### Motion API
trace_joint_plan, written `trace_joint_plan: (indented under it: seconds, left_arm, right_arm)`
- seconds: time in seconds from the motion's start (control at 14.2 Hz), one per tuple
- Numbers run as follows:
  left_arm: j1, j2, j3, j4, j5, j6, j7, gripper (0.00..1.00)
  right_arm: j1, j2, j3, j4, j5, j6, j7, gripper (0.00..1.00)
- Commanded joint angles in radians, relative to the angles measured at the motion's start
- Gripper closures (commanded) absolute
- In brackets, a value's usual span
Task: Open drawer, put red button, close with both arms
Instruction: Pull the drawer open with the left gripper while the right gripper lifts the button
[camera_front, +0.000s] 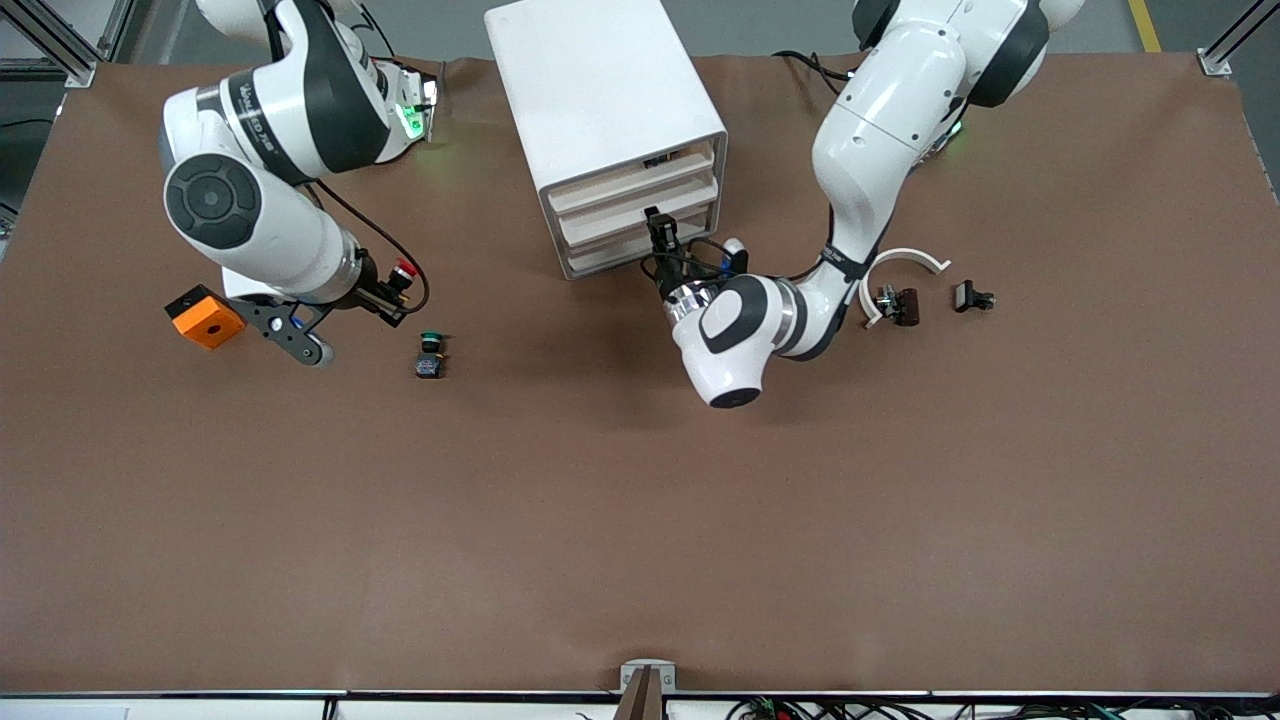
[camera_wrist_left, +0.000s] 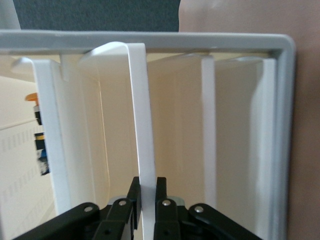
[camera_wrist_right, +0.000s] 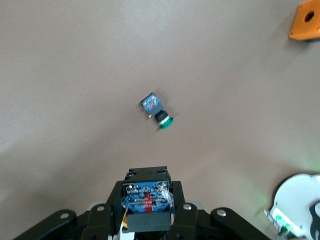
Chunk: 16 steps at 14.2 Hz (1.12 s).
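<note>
The white cabinet (camera_front: 600, 100) stands at the robots' edge of the table with four cream-fronted drawers. My left gripper (camera_front: 660, 232) is at the front of the drawer (camera_front: 610, 222), third from the top. In the left wrist view its fingers (camera_wrist_left: 161, 195) are shut on that drawer's white front strip (camera_wrist_left: 142, 125). My right gripper (camera_front: 398, 285) is shut on the red button (camera_front: 404, 268) and holds it above the table, between the orange cube and the green button. In the right wrist view the button's blue-black body (camera_wrist_right: 147, 196) sits between the fingers; the red cap is hidden there.
A green-capped button (camera_front: 430, 355) lies on the mat, also in the right wrist view (camera_wrist_right: 159, 112). An orange cube (camera_front: 205, 317) lies toward the right arm's end. A white curved piece (camera_front: 905, 262) and two small dark parts (camera_front: 898, 303) (camera_front: 972, 297) lie toward the left arm's end.
</note>
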Motion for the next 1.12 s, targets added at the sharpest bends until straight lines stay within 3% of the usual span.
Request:
trace_joint_plan:
  seconds: [0.0,0.28,0.56,0.77,0.84,0.91,0.98,1.05]
  left_arm:
    - [0.062,0.005,0.005,0.017,0.008,0.014,0.031,1.0]
    - [0.085,0.005,0.005,0.043,0.008,0.026,0.051,0.99]
    - [0.12,0.002,0.005,0.083,0.007,0.033,0.054,0.92]
    - [0.127,-0.003,0.004,0.104,0.007,0.072,0.054,0.77]
    - [0.131,-0.004,0.004,0.117,0.007,0.086,0.054,0.54]
    - [0.136,-0.007,0.004,0.129,0.007,0.09,0.054,0.09]
    - [0.139,-0.01,0.004,0.146,0.007,0.09,0.053,0.0]
    - [0.154,-0.015,0.002,0.163,0.007,0.09,0.053,0.0]
  right_arm:
    - [0.016,0.056,-0.009,0.13,0.035,-0.08,0.071,1.0]
    - [0.06,0.081,-0.009,0.153,0.041,-0.074,0.167,1.0]
    - [0.14,0.093,-0.009,0.193,0.061,-0.071,0.33,1.0]
    - [0.184,0.104,-0.009,0.209,0.066,-0.07,0.422,1.0]
    - [0.204,0.112,-0.009,0.21,0.064,-0.068,0.447,1.0]
    - [0.227,0.115,-0.009,0.21,0.061,-0.057,0.479,1.0]
    - [0.243,0.118,-0.009,0.21,0.063,-0.042,0.508,1.0]
    - [0.266,0.122,-0.009,0.21,0.063,-0.022,0.545,1.0]
